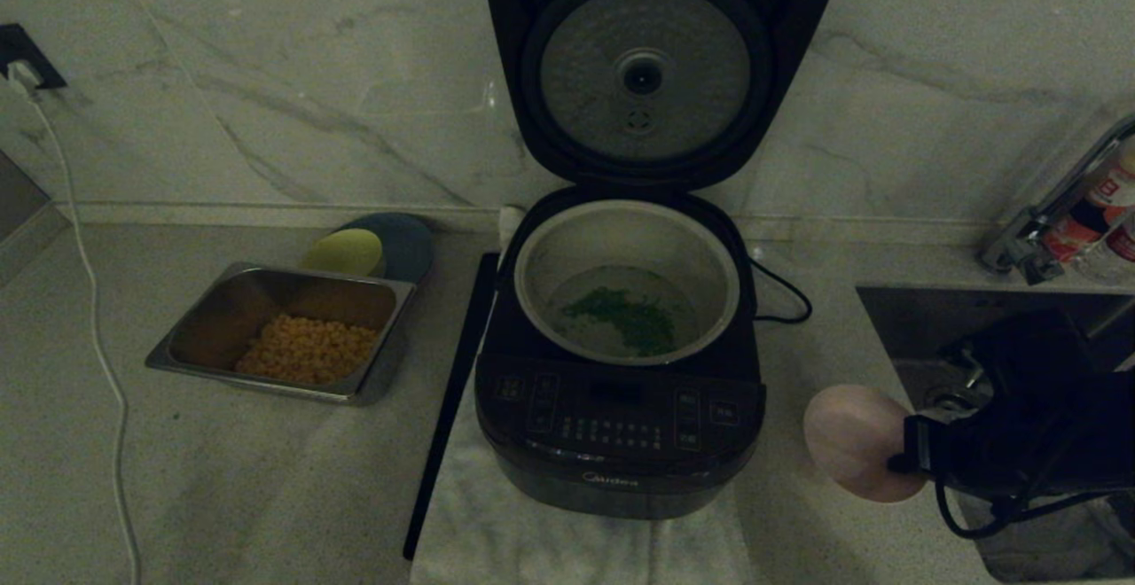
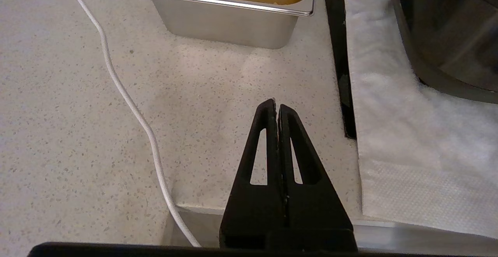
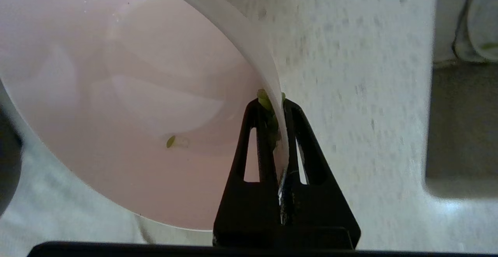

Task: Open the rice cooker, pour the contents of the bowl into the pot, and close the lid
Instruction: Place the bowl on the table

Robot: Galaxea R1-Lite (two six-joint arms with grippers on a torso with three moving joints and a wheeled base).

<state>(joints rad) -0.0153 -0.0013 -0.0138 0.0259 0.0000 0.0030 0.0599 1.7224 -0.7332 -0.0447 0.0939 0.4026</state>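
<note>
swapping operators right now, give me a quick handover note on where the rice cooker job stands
Right gripper: jaws shut on the rim of the bowl, held right of the rice cooker, above the counter.
Left gripper: jaws shut, empty, parked over the counter near the steel tray.
The lid stands open. The chopped greens lie in the pot; the bowl is nearly empty, only a few green scraps stuck inside.
Done: cooker opened, bowl poured.
Left: set the bowl down, close the lid.
</note>
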